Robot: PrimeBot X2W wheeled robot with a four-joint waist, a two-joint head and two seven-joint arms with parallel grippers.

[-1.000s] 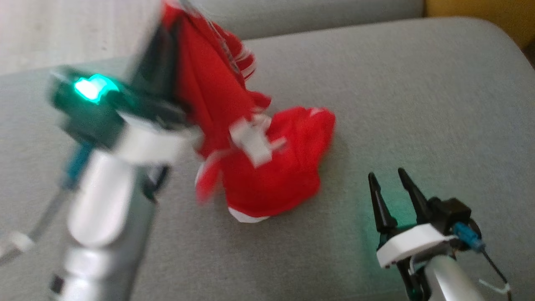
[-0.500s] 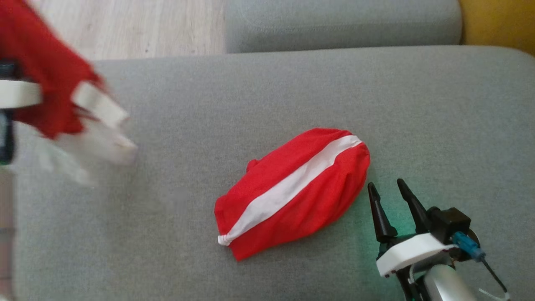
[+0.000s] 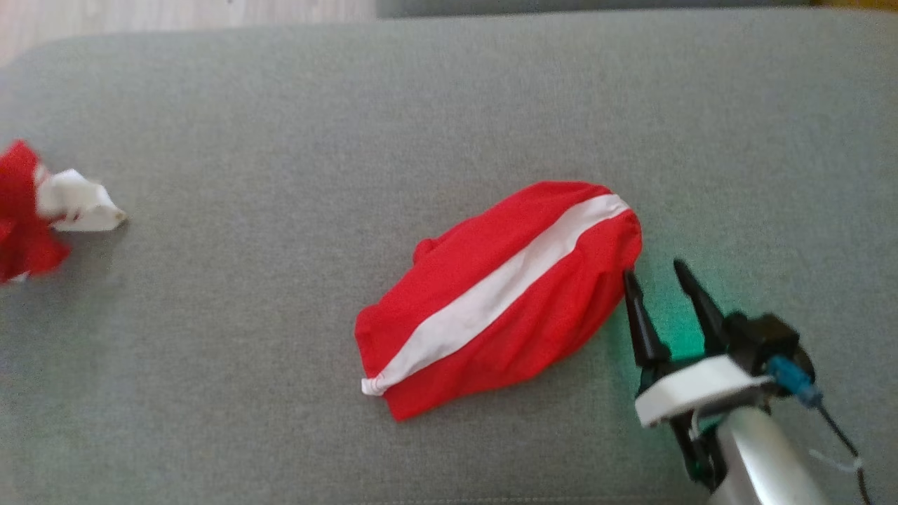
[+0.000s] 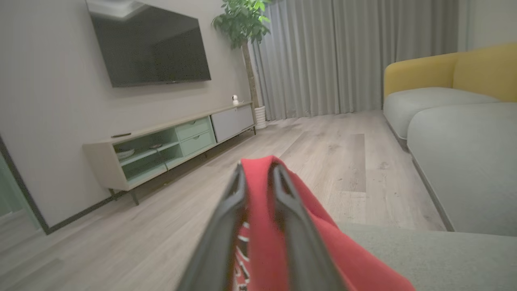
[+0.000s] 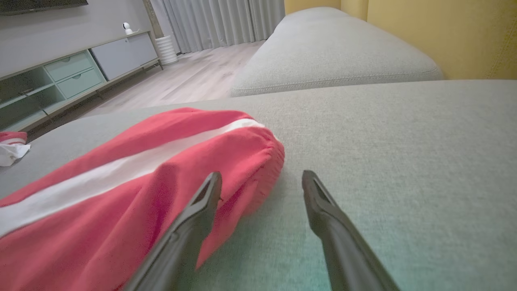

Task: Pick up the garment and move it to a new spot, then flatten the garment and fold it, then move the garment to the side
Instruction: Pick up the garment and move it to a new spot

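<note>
Garment (image 3: 21,210), red and white, bunched near sofa cushion's (image 3: 280,105) left edge, pinched between left gripper's (image 4: 258,167) nearly closed fingers, right gripper (image 3: 652,270) spread wide, empty, just beside striped red garment (image 3: 491,301) mid-cushion.

Gripper (image 5: 261,174) low over grey sofa (image 5: 383,141), fingers spread wide; one finger overlaps edge of red garment (image 5: 101,226), white stripe along it; other above bare cushion.

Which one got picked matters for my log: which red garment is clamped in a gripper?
The crumpled garment at the far left: the left gripper pinches its red cloth. The striped garment lies free beside the open right gripper.
</note>
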